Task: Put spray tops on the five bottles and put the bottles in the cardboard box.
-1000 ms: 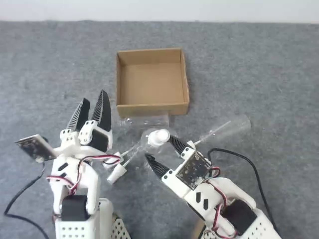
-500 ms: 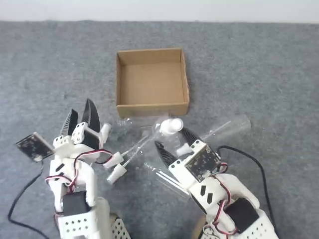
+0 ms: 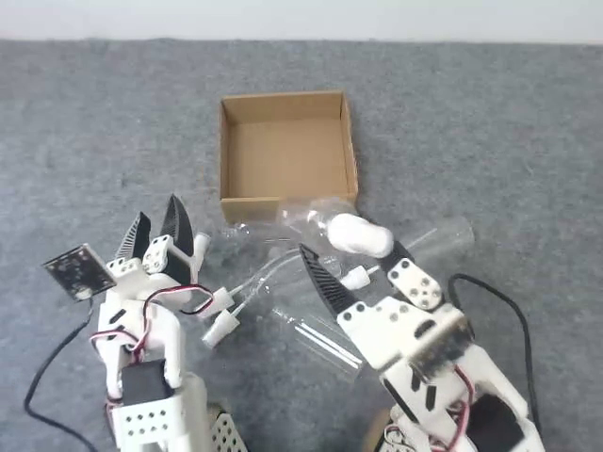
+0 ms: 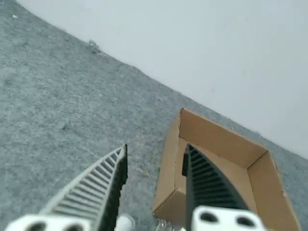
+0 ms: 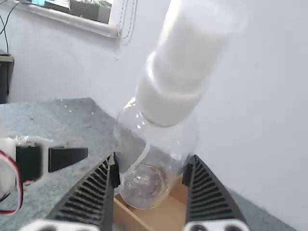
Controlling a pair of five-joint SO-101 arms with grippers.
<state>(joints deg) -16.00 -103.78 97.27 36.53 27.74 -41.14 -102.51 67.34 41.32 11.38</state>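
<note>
Right pincer (image 5: pixel 154 166) clamped on bottle (image 5: pixel 159 139), spray top (image 5: pixel 187 57) seemingly raised, base toward cardboard box (image 3: pixel 287 201)

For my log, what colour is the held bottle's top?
White spray top; best in right wrist view.

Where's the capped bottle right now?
High view: the capped bottle is in the right end effector, by the front wall of the cardboard box.

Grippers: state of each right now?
Left gripper: open, empty.
Right gripper: shut on a bottle with its spray top on.
</note>
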